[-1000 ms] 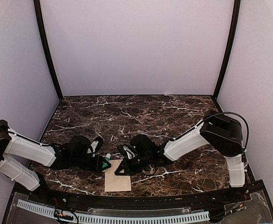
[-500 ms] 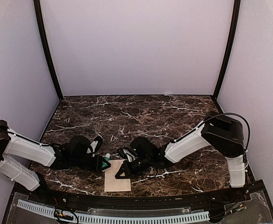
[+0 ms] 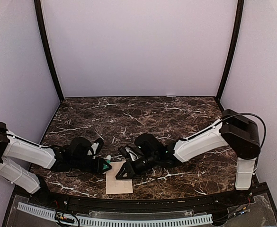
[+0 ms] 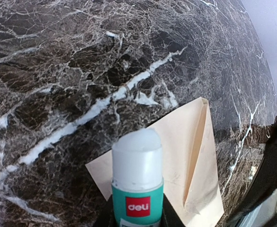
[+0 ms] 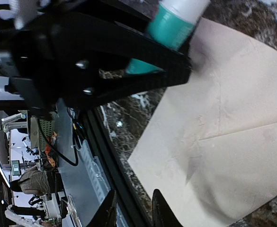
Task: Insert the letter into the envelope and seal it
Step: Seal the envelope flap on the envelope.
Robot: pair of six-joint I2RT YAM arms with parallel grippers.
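One dark brown marble table (image 3: 176,113), veined in white, is closed in by pale lilac walls (image 3: 138,47) and black corner posts (image 3: 46,47). One envelope (image 3: 119,184) is laid flat near the front edge, between the two grippers, with its long axis run from near to far. Where its flap points cannot be told. One glue stick (image 4: 138,175) is clamped in the left gripper (image 3: 102,166), over the envelope's far left corner. The right gripper (image 5: 133,208) is seen with fingers slightly apart, empty.
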